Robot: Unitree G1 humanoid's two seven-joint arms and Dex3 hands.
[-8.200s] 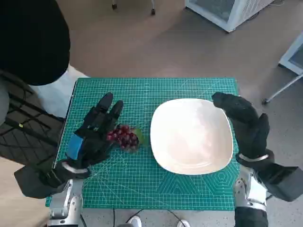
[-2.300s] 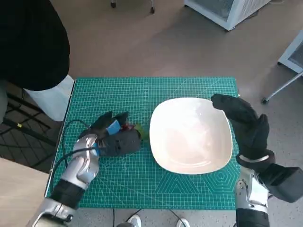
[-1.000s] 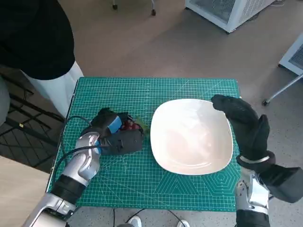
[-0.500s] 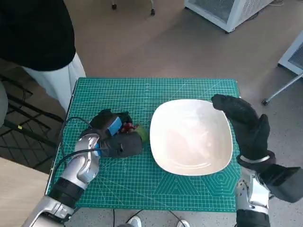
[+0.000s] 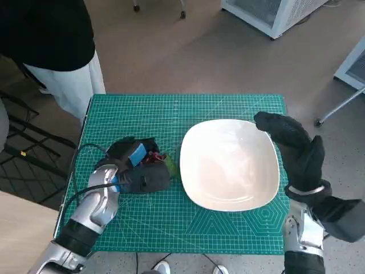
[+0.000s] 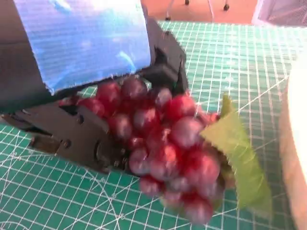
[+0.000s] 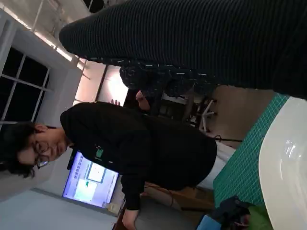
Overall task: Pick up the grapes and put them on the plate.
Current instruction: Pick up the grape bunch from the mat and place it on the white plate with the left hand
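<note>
A bunch of dark red grapes [image 5: 153,158] with a green leaf [image 5: 170,165] sits in my left hand [image 5: 137,170], just left of the white plate [image 5: 228,162]. In the left wrist view the black fingers [image 6: 72,139] wrap the grapes [image 6: 163,143] under the blue-taped back, the leaf [image 6: 237,163] points toward the plate rim [image 6: 298,143], and green mat shows below. Whether the bunch is off the mat I cannot tell. My right hand [image 5: 293,149] is held up over the plate's right edge, holding nothing.
The green cutting mat [image 5: 188,108] covers the small table. A person in black [image 5: 45,34] stands at the far left corner and also shows in the right wrist view as a person [image 7: 134,148]. A white cabinet [image 5: 274,14] stands on the floor behind.
Since the earliest frame my left hand has closed round the grapes. Over the last second it shifted slightly toward me with them. The person has stepped back. My right hand has not moved.
</note>
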